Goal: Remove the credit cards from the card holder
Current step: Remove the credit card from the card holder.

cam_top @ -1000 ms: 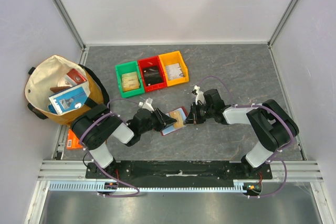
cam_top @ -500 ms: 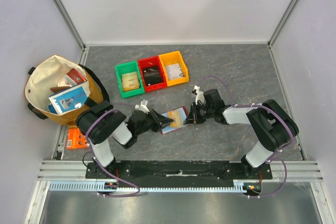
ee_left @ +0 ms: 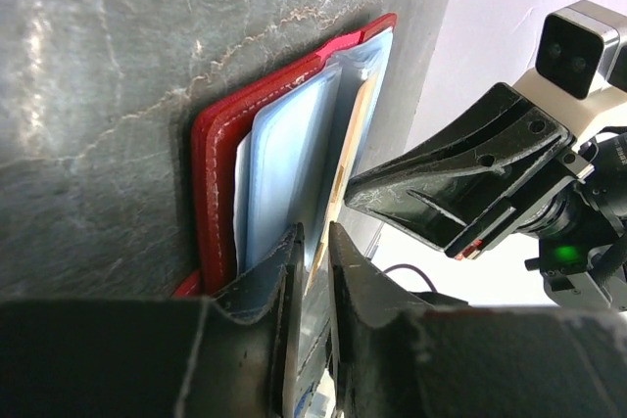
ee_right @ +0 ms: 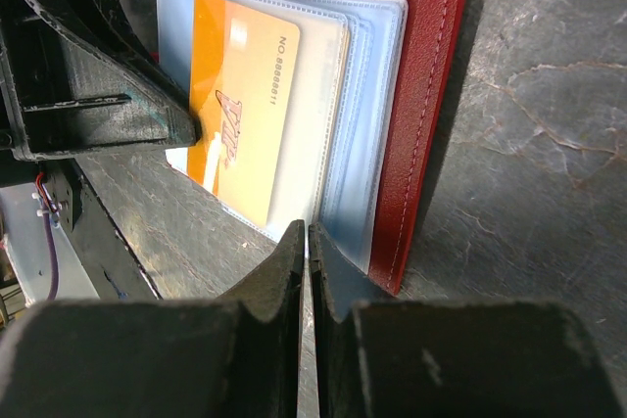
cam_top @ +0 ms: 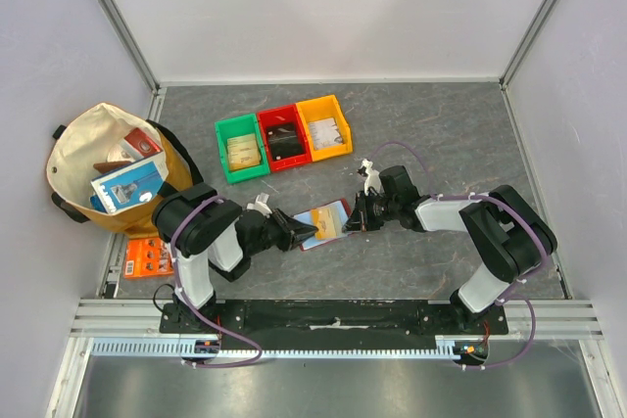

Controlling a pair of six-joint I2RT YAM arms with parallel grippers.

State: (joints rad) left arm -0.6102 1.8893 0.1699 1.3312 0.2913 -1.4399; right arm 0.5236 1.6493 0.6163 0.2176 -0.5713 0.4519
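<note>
The holder (cam_top: 323, 224) lies open on the table (cam_top: 441, 134) between my two grippers, red cover down and clear sleeves (ee_right: 367, 95) fanned upward. An orange card (ee_right: 240, 134) sits in the top sleeve.

My right gripper (ee_right: 304, 232) is pinched tight on the edge of a sleeve at its side of the holder. My left gripper (ee_left: 313, 242) comes in from the opposite side, its fingers a narrow slit apart with the orange card's edge running between them. I cannot tell whether they press on it. One left finger touches the card's edge.

The grippers face each other closely across the holder.

Well beyond both stand green (cam_top: 241, 149), red (cam_top: 284, 136) and yellow (cam_top: 325, 126) bins. A bag (cam_top: 113, 168) sits outside my left arm, with an orange packet (cam_top: 144, 259) nearer than it.
</note>
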